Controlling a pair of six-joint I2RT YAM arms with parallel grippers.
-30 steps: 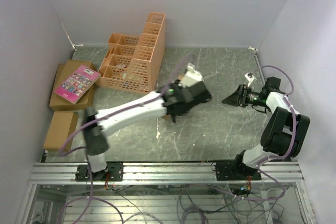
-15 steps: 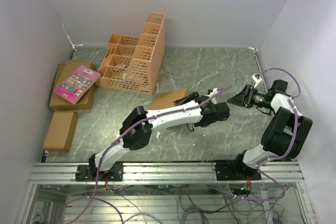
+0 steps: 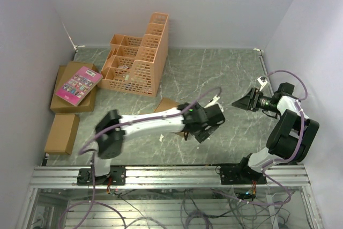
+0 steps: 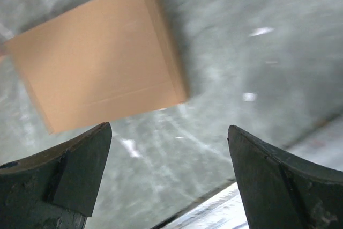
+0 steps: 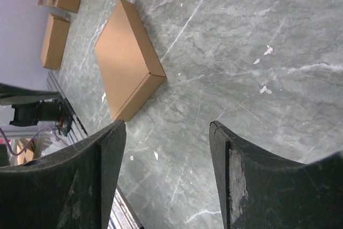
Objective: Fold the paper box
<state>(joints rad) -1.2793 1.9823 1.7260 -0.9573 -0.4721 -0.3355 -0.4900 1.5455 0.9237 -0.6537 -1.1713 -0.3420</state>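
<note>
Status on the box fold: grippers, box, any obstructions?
Left gripper open, empty, above table beside paper box. Right gripper open, empty, clear of it. Paper box closed, lying flat, nothing on it.

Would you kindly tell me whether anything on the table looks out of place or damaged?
Nothing looks damaged: the paper box lies flat and closed. The only oddity is a few small white scraps littering the table near it.
</note>
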